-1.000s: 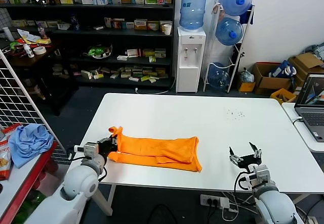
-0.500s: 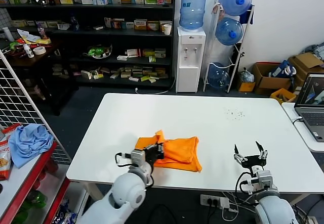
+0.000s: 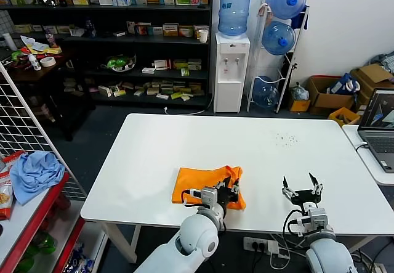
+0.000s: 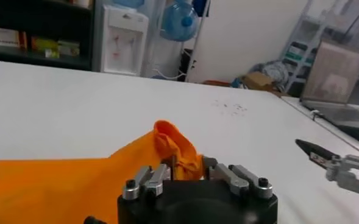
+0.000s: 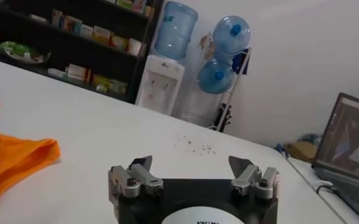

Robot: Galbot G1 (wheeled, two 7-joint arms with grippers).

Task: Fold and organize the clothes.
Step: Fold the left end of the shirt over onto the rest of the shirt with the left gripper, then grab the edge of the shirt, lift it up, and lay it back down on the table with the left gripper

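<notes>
The left pincer (image 3: 229, 188) sits low over the near edge of the bench (image 3: 184, 143), its fingers (image 4: 161, 176) opening around a bunched-up hem of the orange T-shirt (image 3: 200, 183). In the left wrist view the cloth rises in a soft, crumpled knob between the jaws, and the rest of the T-shirt (image 4: 57, 182) spreads away flat on the bench top. The shirt lies as a compact, roughly rectangular folded pad near the middle of the near edge, its fabric soft and slightly rumpled along the side where it is being released.

The right pincer (image 3: 302, 190) waits near the same edge, toward the right corner, well apart from the shirt, its two dark pointed fingers (image 5: 139, 164) spread wide with nothing between them.

The bench is smooth and white, with a scatter of small dark specks (image 3: 284, 139) toward its far right part. A laptop (image 3: 378, 125) stands open on a neighbouring surface past the right edge. Past the left edge, a light blue cloth (image 3: 34, 171) lies crumpled on a red-edged side table.
</notes>
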